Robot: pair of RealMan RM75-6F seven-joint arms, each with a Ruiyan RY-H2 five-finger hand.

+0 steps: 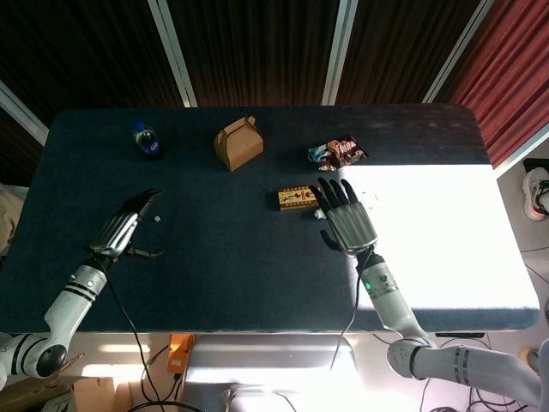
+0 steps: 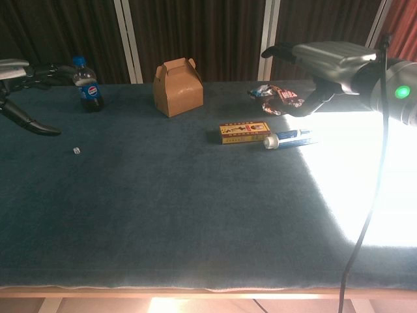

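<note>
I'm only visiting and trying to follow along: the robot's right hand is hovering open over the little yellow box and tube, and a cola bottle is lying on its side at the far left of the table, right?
Nearly. The cola bottle stands upright, cap up, as the chest view shows. The rest holds: the right hand is open above the yellow box and tube.

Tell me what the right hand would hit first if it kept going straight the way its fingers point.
Probably the curtain behind the table. The right hand hovers open over the toothpaste tube, beside the small yellow box, fingers pointing toward the far edge; it is well above the table top.
</note>
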